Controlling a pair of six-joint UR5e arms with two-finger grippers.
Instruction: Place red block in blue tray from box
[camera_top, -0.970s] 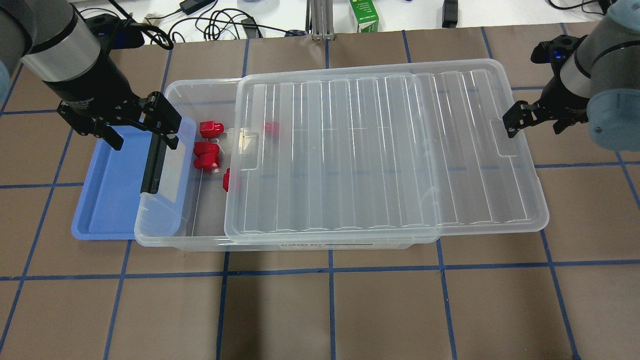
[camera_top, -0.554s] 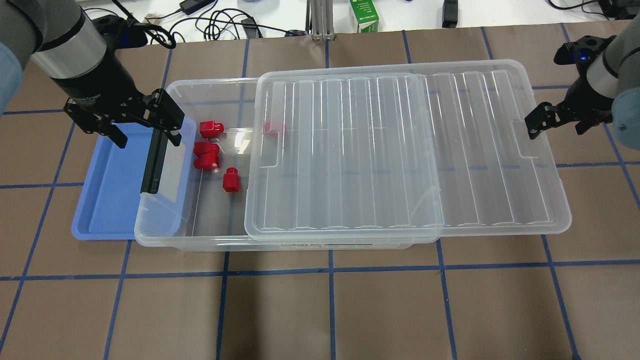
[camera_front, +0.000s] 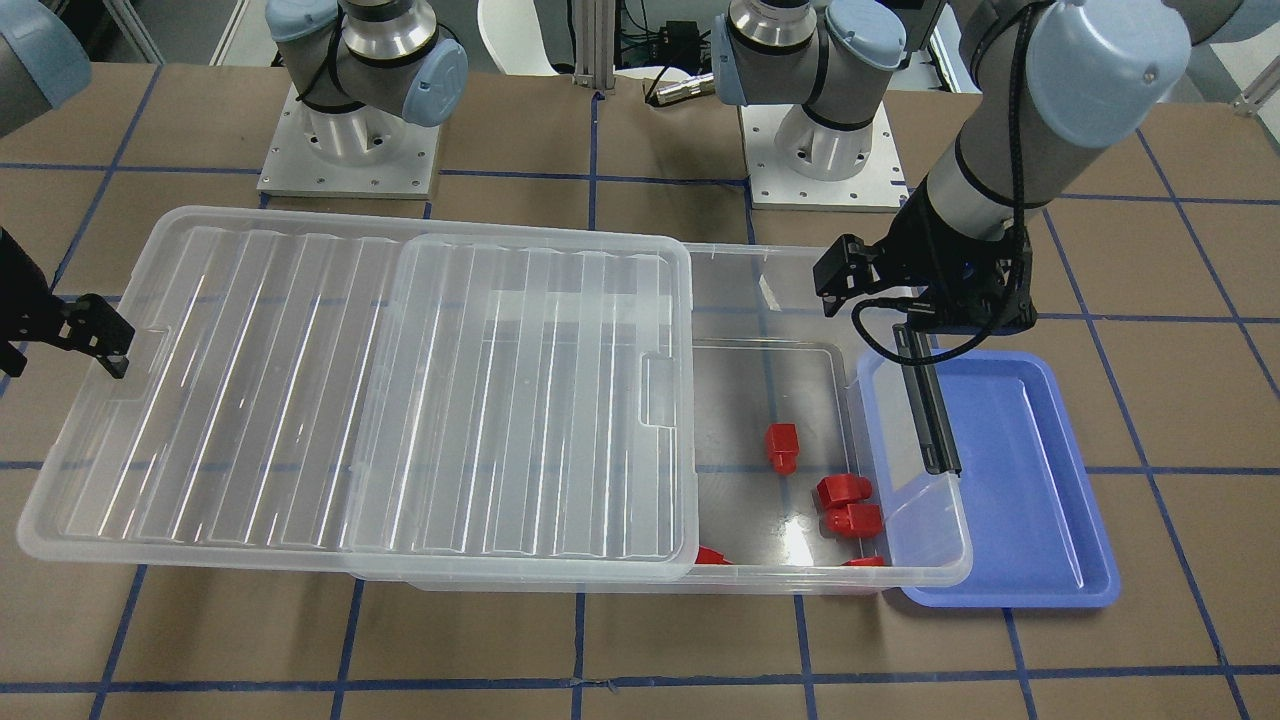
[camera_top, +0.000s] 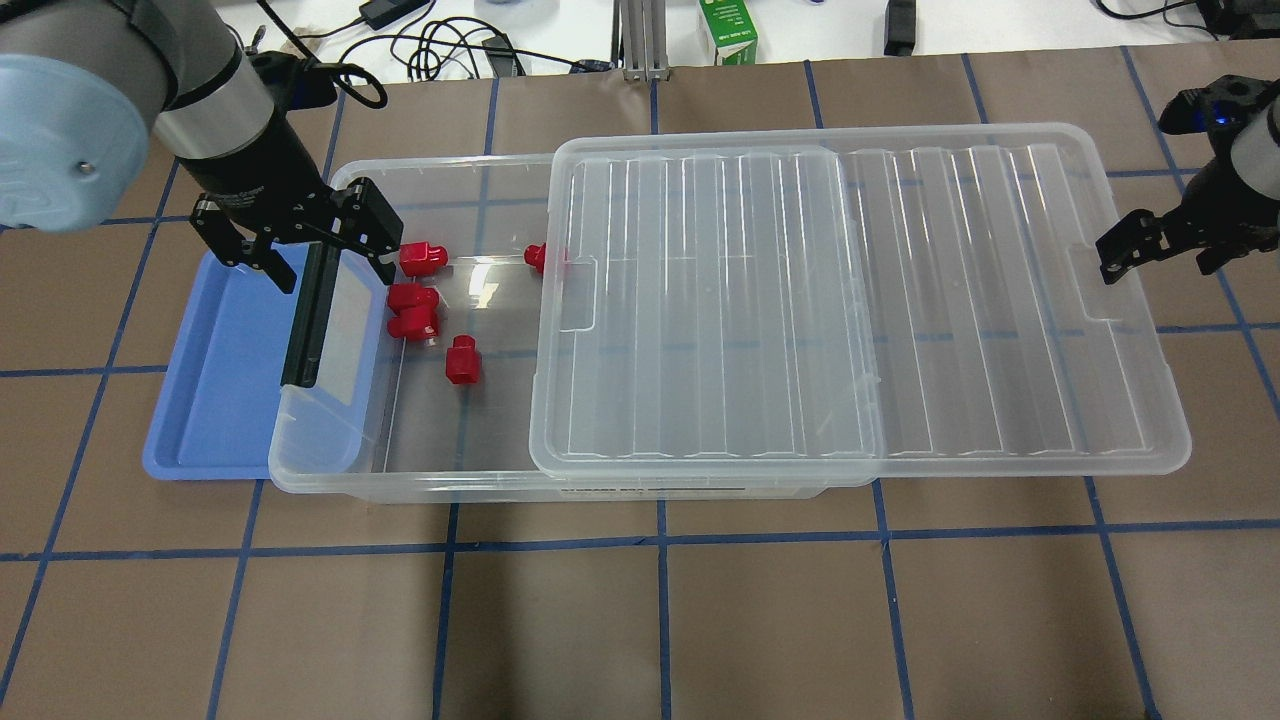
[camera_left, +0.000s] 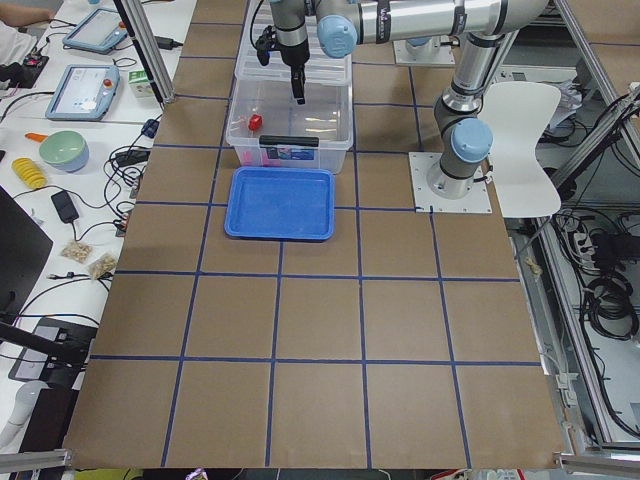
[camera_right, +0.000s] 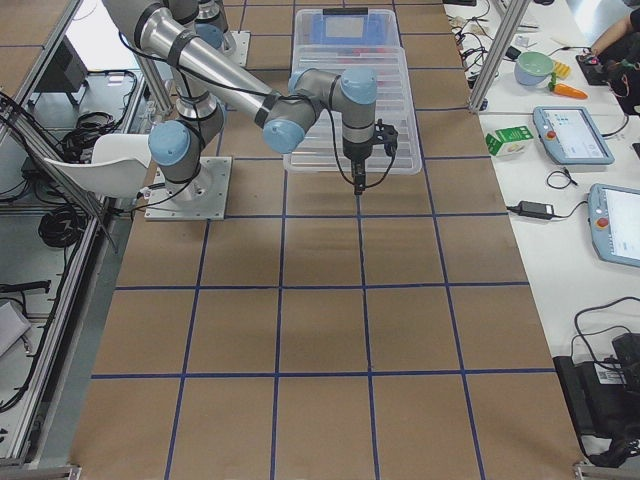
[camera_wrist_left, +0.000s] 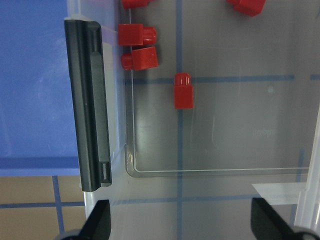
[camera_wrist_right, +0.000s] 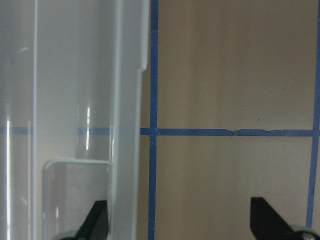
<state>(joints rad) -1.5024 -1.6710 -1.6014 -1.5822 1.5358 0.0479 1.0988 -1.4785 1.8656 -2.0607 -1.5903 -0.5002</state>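
Several red blocks lie in the uncovered left end of the clear box (camera_top: 400, 482): a pair (camera_top: 413, 310), one behind them (camera_top: 422, 258), one to the right (camera_top: 462, 360), and one half under the lid (camera_top: 538, 257). They also show in the left wrist view (camera_wrist_left: 183, 91). The blue tray (camera_top: 215, 370) lies against the box's left end, empty. My left gripper (camera_top: 310, 255) is open and empty above the black latch (camera_top: 305, 320). My right gripper (camera_top: 1165, 250) is open at the lid's right edge (camera_wrist_right: 127, 125), one finger by its notch.
The ribbed clear lid (camera_top: 850, 300) rests on the box and overhangs its right end. Cables and a green carton (camera_top: 727, 30) lie beyond the table's far edge. Brown table with blue tape lines (camera_top: 660, 620) stretches in front.
The lid has slid right with my right gripper, uncovering more of the box and one more block. My left gripper has moved right, still over the latch.
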